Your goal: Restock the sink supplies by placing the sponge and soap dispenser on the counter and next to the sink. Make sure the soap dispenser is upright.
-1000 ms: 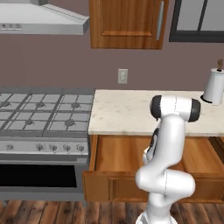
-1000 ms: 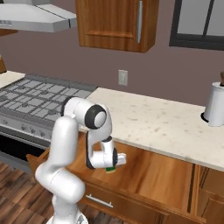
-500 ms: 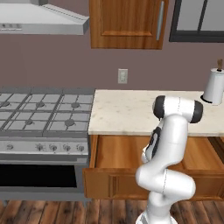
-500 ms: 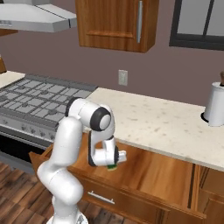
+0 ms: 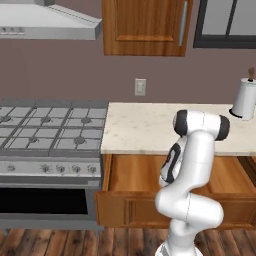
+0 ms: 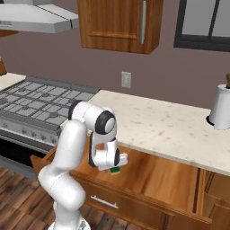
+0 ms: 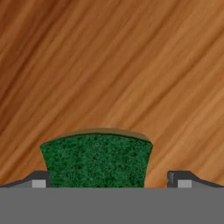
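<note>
So we're looking down into the open drawer (image 6: 148,173) under the counter (image 6: 166,128), and that drawer is basically our reference point for everything here. Closest to us, the gripper (image 7: 107,178) is reaching down into it with its jaws spread wide, not clamped on anything. The sponge (image 7: 96,159) lies flat on the wooden drawer floor right between the two fingertips (image 7: 38,179), dark green face up, nearer the one tip and with a gap before the other. From the right base view we can just make out a bit of green sponge (image 6: 115,170) poking out under the hand, toward the left part of the drawer.

Right above the drawer sits the beige speckled counter, bare along this stretch. Left of the drawer is the gas stove (image 5: 47,132), with the range hood (image 5: 47,22) over it. Farther back, past the drawer on the wall, we see an outlet (image 5: 140,86) and a wooden cabinet (image 5: 147,26) above. Way off at the counter's far right end stands a white paper-towel roll (image 5: 245,98).
</note>
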Available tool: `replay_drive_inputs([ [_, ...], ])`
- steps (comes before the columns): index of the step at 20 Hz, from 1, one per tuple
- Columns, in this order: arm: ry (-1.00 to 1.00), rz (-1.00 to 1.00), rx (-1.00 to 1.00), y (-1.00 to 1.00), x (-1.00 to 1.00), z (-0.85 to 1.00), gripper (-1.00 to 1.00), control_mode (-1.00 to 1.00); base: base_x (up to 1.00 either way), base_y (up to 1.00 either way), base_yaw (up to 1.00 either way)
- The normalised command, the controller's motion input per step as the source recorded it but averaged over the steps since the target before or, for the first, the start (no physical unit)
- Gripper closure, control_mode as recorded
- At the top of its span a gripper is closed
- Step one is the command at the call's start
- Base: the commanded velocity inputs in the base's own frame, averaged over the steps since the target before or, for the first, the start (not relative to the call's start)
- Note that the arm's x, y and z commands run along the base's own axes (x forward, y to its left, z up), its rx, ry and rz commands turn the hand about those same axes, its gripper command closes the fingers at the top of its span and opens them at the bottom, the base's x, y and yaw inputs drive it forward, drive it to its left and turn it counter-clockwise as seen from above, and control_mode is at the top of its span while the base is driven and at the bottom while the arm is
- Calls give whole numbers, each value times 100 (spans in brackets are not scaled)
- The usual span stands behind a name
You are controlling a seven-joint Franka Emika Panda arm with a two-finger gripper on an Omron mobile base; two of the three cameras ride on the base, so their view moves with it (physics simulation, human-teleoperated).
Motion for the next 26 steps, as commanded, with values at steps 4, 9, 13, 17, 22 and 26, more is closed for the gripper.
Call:
replay_drive_inputs([
  [4,0,4,0,-1,7,-5,-100,-100,0,0,0],
  [9,0,3,0,-2,2,-19,-100,-100,0,0,0],
  [13,4,5,0,3,0,-58,100,-100,0,0,0],
  [17,3,9,3,4,-32,-33,100,-100,0,0,0],
  [22,3,8,5,6,-69,-16,100,-100,0,0,0],
  [26,0,2,0,19,-85,-7,100,-100,0,0,0],
])
